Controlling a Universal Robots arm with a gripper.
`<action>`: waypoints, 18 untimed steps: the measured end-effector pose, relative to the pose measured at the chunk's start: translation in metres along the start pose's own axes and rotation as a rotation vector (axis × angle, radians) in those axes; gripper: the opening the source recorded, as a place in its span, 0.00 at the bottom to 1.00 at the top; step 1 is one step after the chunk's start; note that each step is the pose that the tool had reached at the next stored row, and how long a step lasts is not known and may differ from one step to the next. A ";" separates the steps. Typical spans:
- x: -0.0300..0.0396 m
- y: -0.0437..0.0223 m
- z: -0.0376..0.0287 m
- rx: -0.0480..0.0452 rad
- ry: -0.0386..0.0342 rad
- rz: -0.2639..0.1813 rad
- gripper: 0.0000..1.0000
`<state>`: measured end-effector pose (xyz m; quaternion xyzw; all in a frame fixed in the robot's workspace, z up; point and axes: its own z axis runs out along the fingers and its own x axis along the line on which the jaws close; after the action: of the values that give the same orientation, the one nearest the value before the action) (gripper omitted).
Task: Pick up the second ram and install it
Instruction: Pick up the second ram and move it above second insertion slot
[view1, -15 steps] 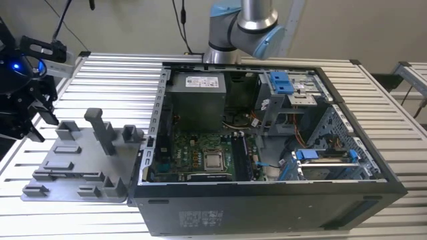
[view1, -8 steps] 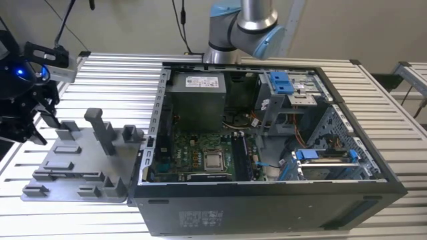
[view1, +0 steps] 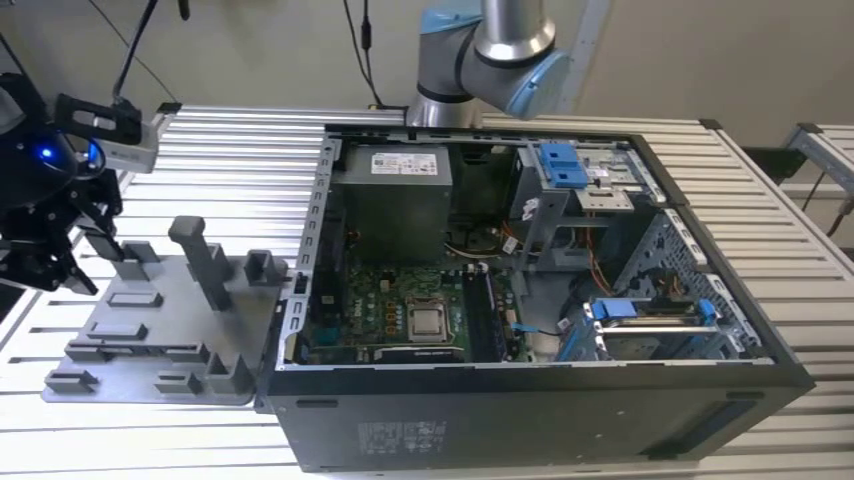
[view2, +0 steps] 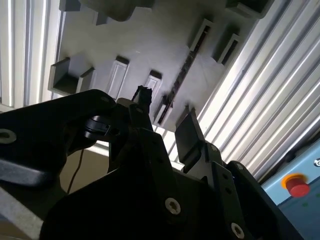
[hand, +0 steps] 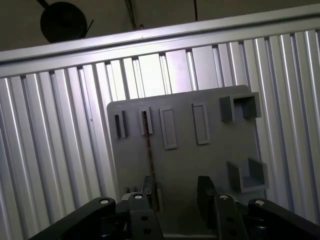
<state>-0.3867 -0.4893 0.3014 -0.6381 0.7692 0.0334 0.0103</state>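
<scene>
Nearest on the table (view1: 240, 150) are one grey tray (view1: 147, 345), by the corner on the exterior view's left, and one open case (view1: 534, 420) beside it in the middle, touching or nearly touching the tray.

One ram (hand: 149, 150) stands on its long edge in the tray. Seen edge-on, it is a thin dark strip with a brownish tint along its top. One end sits in the second of four narrow slots set in a row. In the first wrist view the tray also carries two boxy pockets on the side away from the ram.

The gripper (hand: 177, 192) hangs above the tray at its outer side, clear of the case. Its two fingers (hand: 205, 192) are apart with nothing between them. In both wrist views the ram's near end runs in toward them, closer to one finger than the other; I cannot tell whether it touches.

Farthest, the single arm (view1: 501, 50) rises at the table's far edge behind the case.
</scene>
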 end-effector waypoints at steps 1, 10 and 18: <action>0.0000 0.0000 0.0001 0.0000 0.0000 0.000 0.48; 0.0001 -0.0001 0.0026 0.0003 -0.0004 0.000 0.48; 0.0008 -0.0005 0.0134 0.0002 0.0004 0.000 0.48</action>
<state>-0.3868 -0.4893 0.2880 -0.6382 0.7691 0.0332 0.0102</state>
